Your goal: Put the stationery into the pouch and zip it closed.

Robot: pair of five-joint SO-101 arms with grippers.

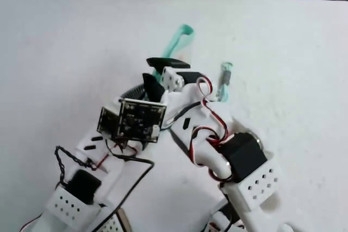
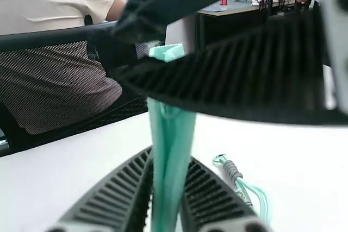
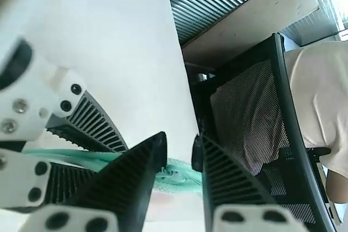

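Where the two arms meet at desk centre: the teal pouch stands on edge, its free end poking out toward 12 o'clock.
Left claw: pressed onto the pouch, the fabric pinched between both ribbed black fingers.
Right claw: fingers a narrow gap apart at the pouch's upper edge; it seems to straddle the edge rather than grip it.
Teal cord: flat on the desk, a grey piece at one end, at 4 o'clock from the pouch's free end, apart from both claws.
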